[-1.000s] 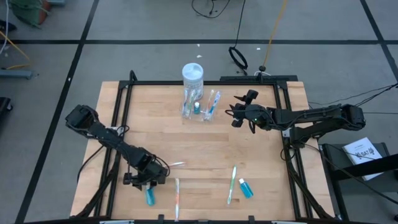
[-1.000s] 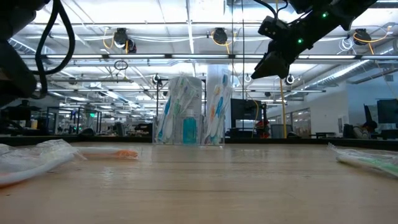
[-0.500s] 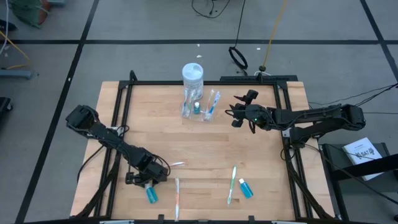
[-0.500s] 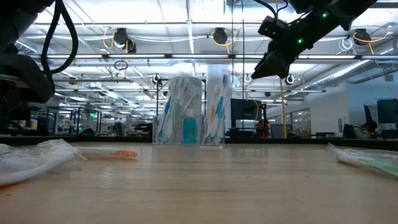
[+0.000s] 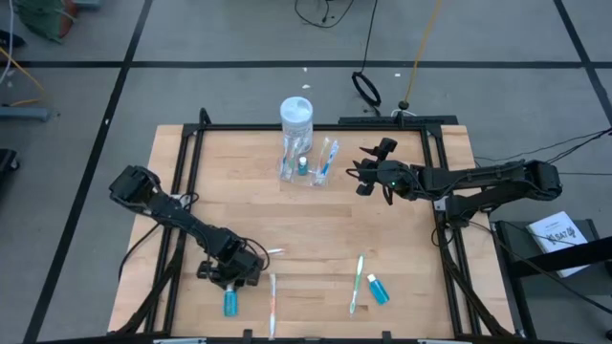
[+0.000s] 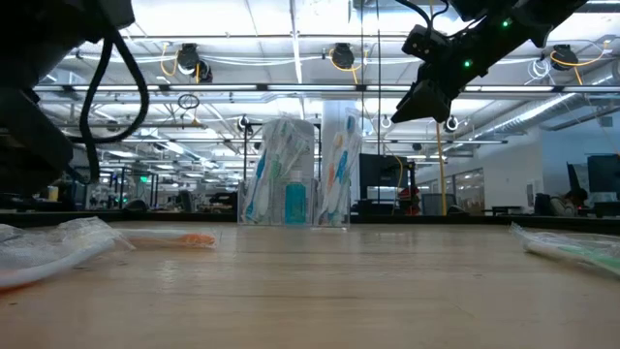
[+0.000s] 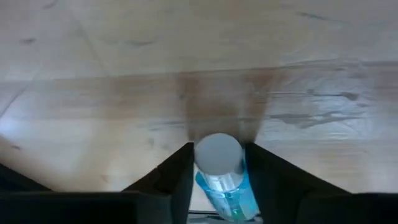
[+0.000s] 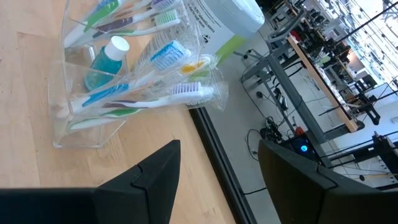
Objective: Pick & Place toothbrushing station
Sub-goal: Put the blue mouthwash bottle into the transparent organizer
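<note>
The toothbrushing station (image 5: 306,162) is a clear plastic holder with toothbrushes and a small blue bottle in it. It stands on its base at the table's far middle, in front of the white jar (image 5: 295,113), and also shows in the low view (image 6: 300,174) and the right wrist view (image 8: 118,81). My right gripper (image 5: 366,174) is open, above the table to the right of the station. My left gripper (image 5: 231,275) is near the table's near left, shut on a small blue bottle (image 5: 229,304) with a white cap (image 7: 217,155). My left gripper pinches the blue bottle between its two fingers (image 7: 181,174), one on each side just below the white cap (image 7: 217,163). The fingers slant down toward the table. The cap end sticks out past the fingertips. Whether the bottle is off the table, I cannot tell.
On the near part of the table lie a wrapped toothbrush (image 5: 272,301), a green toothbrush (image 5: 358,282) and a second small blue bottle (image 5: 377,290). A black frame (image 5: 316,126) runs round the table's edges.
My left gripper has shifted a little toward the table's right edge, staying over the blue bottle. My right arm has kept still.
</note>
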